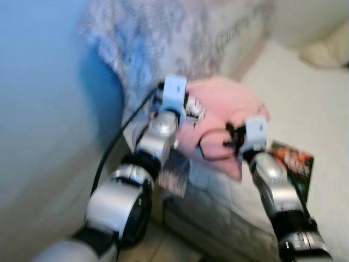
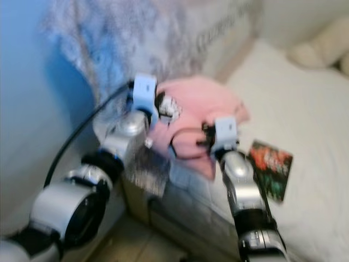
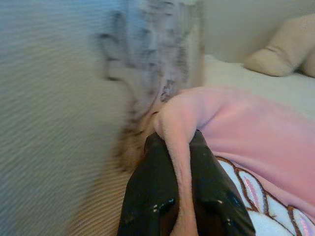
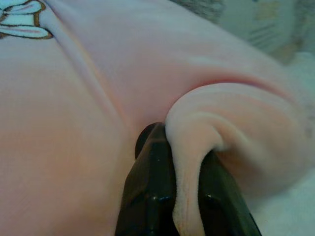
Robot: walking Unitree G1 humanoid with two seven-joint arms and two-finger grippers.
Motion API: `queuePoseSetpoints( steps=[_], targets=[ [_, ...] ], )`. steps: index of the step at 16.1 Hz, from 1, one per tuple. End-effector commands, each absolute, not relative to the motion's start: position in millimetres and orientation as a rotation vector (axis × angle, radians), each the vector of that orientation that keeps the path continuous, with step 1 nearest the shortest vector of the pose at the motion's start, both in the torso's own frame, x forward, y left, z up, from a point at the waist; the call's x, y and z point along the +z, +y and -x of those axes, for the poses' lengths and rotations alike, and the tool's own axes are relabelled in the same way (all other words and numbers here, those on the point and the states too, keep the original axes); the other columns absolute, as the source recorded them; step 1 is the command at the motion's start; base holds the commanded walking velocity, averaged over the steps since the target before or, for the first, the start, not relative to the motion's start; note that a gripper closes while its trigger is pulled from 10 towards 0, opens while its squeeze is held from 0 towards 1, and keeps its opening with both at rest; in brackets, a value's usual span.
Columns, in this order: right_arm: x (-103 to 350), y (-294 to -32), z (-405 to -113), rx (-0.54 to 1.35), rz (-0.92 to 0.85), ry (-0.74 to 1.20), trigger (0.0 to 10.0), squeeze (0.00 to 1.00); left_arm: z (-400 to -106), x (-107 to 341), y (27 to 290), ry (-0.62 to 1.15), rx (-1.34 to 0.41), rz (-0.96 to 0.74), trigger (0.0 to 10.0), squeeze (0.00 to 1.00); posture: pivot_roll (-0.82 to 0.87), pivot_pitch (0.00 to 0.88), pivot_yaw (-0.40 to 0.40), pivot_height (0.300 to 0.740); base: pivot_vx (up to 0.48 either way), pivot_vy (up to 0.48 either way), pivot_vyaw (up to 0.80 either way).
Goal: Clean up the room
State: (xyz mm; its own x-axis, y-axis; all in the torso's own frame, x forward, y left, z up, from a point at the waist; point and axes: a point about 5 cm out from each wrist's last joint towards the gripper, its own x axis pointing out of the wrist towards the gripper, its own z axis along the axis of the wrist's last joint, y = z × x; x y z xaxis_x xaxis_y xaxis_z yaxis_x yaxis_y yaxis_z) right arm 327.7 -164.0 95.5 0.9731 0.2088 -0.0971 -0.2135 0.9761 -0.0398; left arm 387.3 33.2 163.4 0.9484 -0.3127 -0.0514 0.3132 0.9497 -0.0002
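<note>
Pillow (image 1: 221, 117): pink, soft, lying on the near corner of the bed – white patch with brown-edged print on the side by the left arm.
Left gripper (image 3: 183, 147): at the pillow's left edge, fingers (image 3: 155, 191) closed tight on a raised fold of pink; fold pinched between both black tips in the left wrist view.
Right gripper (image 4: 189, 147): at the pillow's near right part, fingers (image 4: 150, 182) clamped on another ridge of pink – fabric curling over the tips in the right wrist view.
Arms: both silver, reaching forward from the bottom of the head views, left one with a black cable looping along it.
Bed (image 1: 322, 120): white cover, running off to the right and away; quilted side panel below the pillow.
Booklet (image 1: 294, 164): dark, red and green print, flat on the bed just right of the right arm, apart from the pillow.
Blanket (image 1: 158, 38): grey-white, patterned, hanging behind the pillow against the head of the bed.
Stuffed toy: cream, far right corner of the bed, well apart from the pillow.
Wall (image 1: 38, 98): pale, bluish in the head views, to the left of the bed.
Floor (image 1: 158, 248): light strip between wall and bed, below the left arm.
Sharpness: head views blurred, fine detail of print and booklet unreadable.
</note>
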Motion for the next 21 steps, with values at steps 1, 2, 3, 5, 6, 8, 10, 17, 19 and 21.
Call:
queuePoseSetpoints(
  steps=[1, 2, 3, 5, 6, 8, 10, 17, 19, 21],
  targets=[
    [99.8, -171.5, -326.3, 0.173, 0.039, 0.067, 10.0, 0.00, -388.2, 186.8, 21.0, -0.057, -0.375, 0.011, 10.0, 0.00, -0.03, 0.000, -0.005, 0.726, 0.000, 0.000, 0.00],
    [98.2, -165.5, -320.7, 0.174, 0.028, 0.057, 10.0, 0.00, -386.2, 181.9, 23.7, -0.057, -0.389, 0.039, 10.0, 0.00, -0.03, 0.000, -0.005, 0.726, 0.000, 0.000, 0.00],
    [96.3, -160.6, -317.2, 0.182, 0.019, 0.060, 10.0, 0.00, -385.1, 179.3, 25.6, -0.059, -0.393, 0.044, 10.0, 0.00, -0.02, 0.000, -0.007, 0.726, 0.000, 0.000, 0.00],
    [92.7, -150.3, -311.2, 0.207, -0.007, 0.065, 10.0, 0.00, -382.9, 175.0, 28.1, -0.065, -0.404, 0.050, 10.0, 0.00, -0.02, 0.000, -0.013, 0.726, 0.000, 0.000, -0.40],
    [91.9, -145.8, -309.2, 0.220, -0.013, 0.068, 10.0, 0.00, -381.9, 173.5, 29.1, -0.069, -0.407, 0.051, 10.0, 0.00, -0.02, 0.000, -0.019, 0.726, 0.000, 0.000, 0.00],
    [92.8, -143.5, -308.8, 0.231, -0.002, 0.061, 10.0, 0.00, -381.6, 172.4, 30.3, -0.072, -0.402, 0.042, 10.0, 0.00, -0.02, 0.000, -0.021, 0.726, 0.000, 0.000, 0.00],
    [96.2, -144.1, -310.6, 0.230, 0.003, 0.057, 10.0, 0.00, -380.6, 168.8, 31.6, -0.064, -0.401, 0.042, 10.0, 0.00, -0.02, 0.000, -0.027, 0.726, 0.000, 0.000, -0.79],
    [106.4, -146.6, -307.2, 0.197, 0.041, 0.002, 10.0, 0.00, -373.5, 161.6, 43.1, -0.110, -0.402, 0.019, 10.0, 0.00, -0.01, 0.000, -0.032, 0.726, 0.000, 0.000, -0.39],
    [106.5, -146.1, -307.8, 0.199, 0.049, 0.001, 10.0, 0.00, -373.3, 161.7, 45.1, -0.113, -0.400, 0.016, 10.0, 0.00, -0.01, 0.000, -0.033, 0.726, 0.000, 0.000, -0.72],
    [108.0, -147.0, -309.2, 0.197, 0.050, 0.001, 10.0, 0.00, -373.2, 164.2, 44.2, -0.122, -0.399, 0.014, 10.0, 0.00, -0.01, 0.000, -0.034, 0.726, 0.000, 0.000, -0.72]
  ],
)
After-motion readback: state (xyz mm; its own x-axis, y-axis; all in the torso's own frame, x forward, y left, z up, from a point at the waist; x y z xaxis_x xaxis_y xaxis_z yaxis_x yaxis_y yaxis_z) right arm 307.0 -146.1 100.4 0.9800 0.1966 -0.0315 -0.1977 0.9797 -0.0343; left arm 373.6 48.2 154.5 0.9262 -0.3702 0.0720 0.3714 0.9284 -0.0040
